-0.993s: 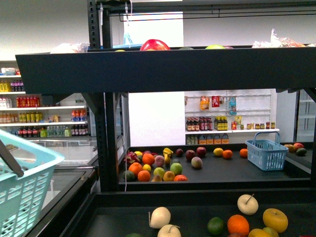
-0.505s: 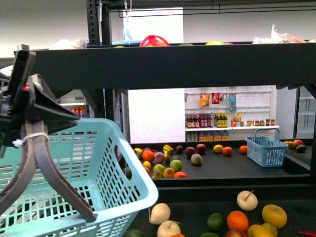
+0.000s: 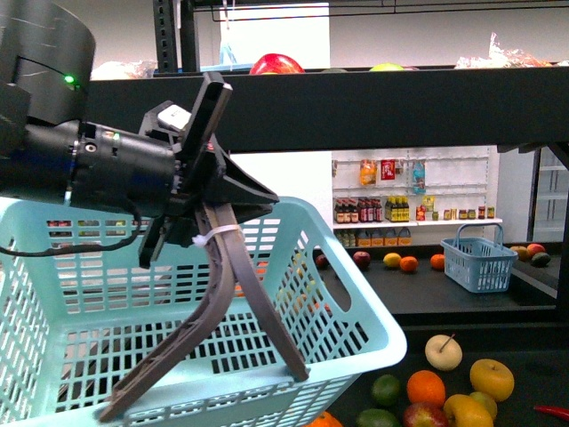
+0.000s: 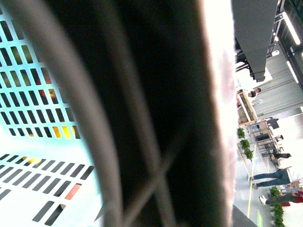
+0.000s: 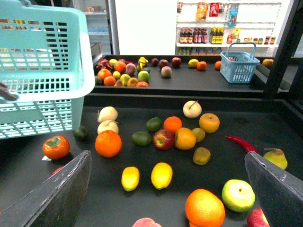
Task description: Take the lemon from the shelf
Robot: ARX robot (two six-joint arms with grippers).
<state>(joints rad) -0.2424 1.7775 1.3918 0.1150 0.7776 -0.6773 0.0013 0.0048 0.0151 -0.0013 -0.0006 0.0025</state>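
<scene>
We pinch the handle of the basket [image 3: 80,294] in our left gripper [image 3: 206,233] so it is ready, and our right gripper [image 5: 166,158] hangs spread wide above the lemon [image 5: 161,175].

Basket [image 3: 338,294] at L pincer [image 3: 213,222]: glossy plastic. Shelf [image 5: 227,127]: matt blk metal. Lemon [image 5: 161,175] ahead of R pincer [image 5: 165,155]: smooth, shiny.

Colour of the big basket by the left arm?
The basket is light turquoise; front view shows it best.

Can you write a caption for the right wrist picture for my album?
Open right gripper hovers over the shelf tray of fruit, with a lemon close by.
</scene>
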